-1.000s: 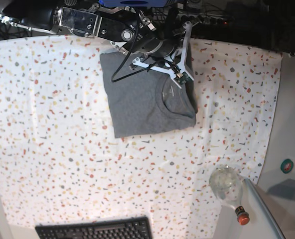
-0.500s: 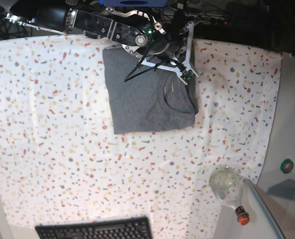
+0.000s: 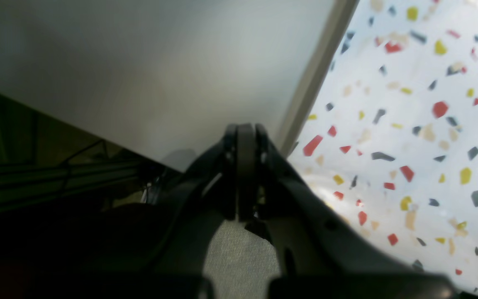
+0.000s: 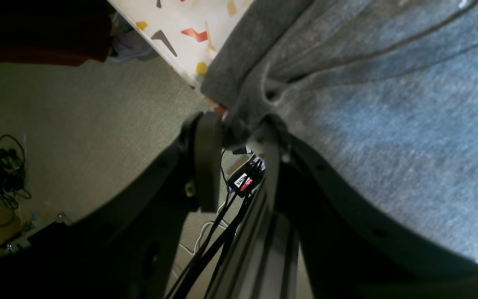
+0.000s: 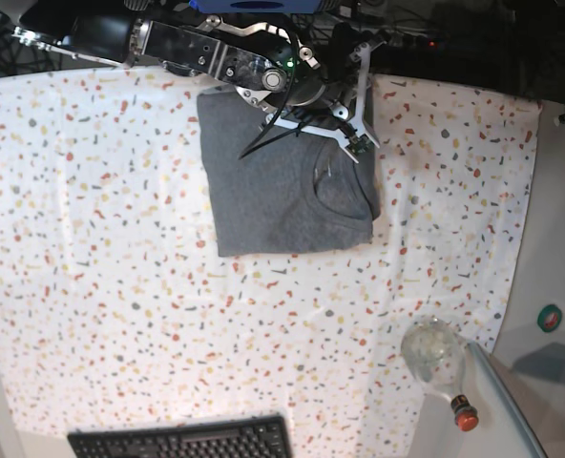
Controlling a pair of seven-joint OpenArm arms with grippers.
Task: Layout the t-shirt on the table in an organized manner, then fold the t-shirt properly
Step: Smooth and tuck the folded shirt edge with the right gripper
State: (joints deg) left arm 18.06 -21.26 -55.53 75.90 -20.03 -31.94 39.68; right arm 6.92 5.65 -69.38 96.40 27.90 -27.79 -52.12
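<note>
Shows the t-shirt (image 5: 287, 186) folded into a compact, near-square grey block at the far middle of the table (image 5: 120, 286), close to the far edge, with the curved neckline facing up on the side nearer the base view's right. Reaches in over the far edge with the right arm (image 5: 216, 57), its white camera bracket hanging above the upper right part of the cloth.

From the right wrist, puts the right gripper (image 4: 239, 128) at the very border of the grey fabric (image 4: 388, 124), where the cloth meets the table rim. Fingers (image 4: 208, 158) clearly parted, with cables and floor visible through the gap lower down. A small bunched fold of fabric sitting between the tips, touching them, loose rather than pressed flat; released, as far as can be seen. A sliver of light neck label (image 4: 463, 4) at the top edge of that view.

From the left wrist, shows the left gripper (image 3: 245, 133) clenched, pads pressed together with nothing between them, off to the side over the seam between the speckled cloth (image 3: 409, 124) and the plain grey side surface (image 3: 139, 62), well away from the shirt.

Elsewhere: a black keyboard (image 5: 182, 441) at the near edge, a clear bottle (image 5: 435, 358) with a red cap at the near right corner
</note>
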